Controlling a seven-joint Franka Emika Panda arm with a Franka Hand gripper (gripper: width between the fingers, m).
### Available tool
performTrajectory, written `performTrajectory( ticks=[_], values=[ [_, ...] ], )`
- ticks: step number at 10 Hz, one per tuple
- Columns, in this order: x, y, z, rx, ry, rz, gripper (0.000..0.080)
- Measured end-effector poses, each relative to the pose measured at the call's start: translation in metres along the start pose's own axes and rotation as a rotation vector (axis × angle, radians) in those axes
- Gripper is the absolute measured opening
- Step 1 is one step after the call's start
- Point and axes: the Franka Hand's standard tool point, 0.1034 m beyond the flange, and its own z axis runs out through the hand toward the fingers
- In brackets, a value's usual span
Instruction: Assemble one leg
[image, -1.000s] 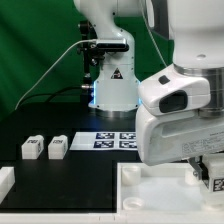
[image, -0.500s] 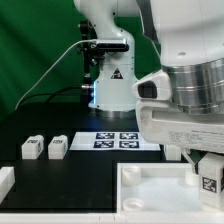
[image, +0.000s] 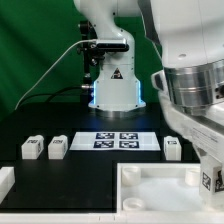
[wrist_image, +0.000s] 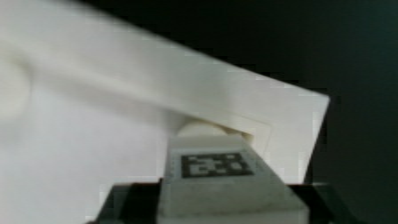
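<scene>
My gripper (image: 208, 172) is shut on a leg (image: 210, 181), a small white post with a black-and-white tag, at the exterior view's right edge. It holds the leg over the right side of the large white tray (image: 140, 178). In the wrist view the held leg (wrist_image: 214, 170) stands between the dark jaws, its tip near the tray's corner (wrist_image: 294, 110). Two more legs (image: 31, 148) (image: 57, 147) lie on the black table at the left. A third loose leg (image: 172, 147) lies right of the marker board.
The marker board (image: 118, 139) lies flat in front of the robot base (image: 112, 85). A white part (image: 5, 181) sits at the lower left edge. A green backdrop is behind.
The arm has turned the gripper in place, uncovering the leg beside the marker board. The held leg stays in the jaws over the tray's right side.
</scene>
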Motion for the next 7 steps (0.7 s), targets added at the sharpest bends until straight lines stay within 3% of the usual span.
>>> performTrajectory(
  ticks=[2, 4, 6, 7],
  values=[
    [-0.0075, 0.0023, 0.0039, 0.016, 0.007, 0.051, 0.0296],
    [-0.0084, 0.0021, 0.0042, 0.016, 0.003, 0.003, 0.0296],
    [-0.0039, 0.0041, 0.0036, 0.002, 0.007, -0.348, 0.0615],
    [-0.0035, 0.0062, 0.0029, -0.02, 0.009, -0.555, 0.0615]
  ],
)
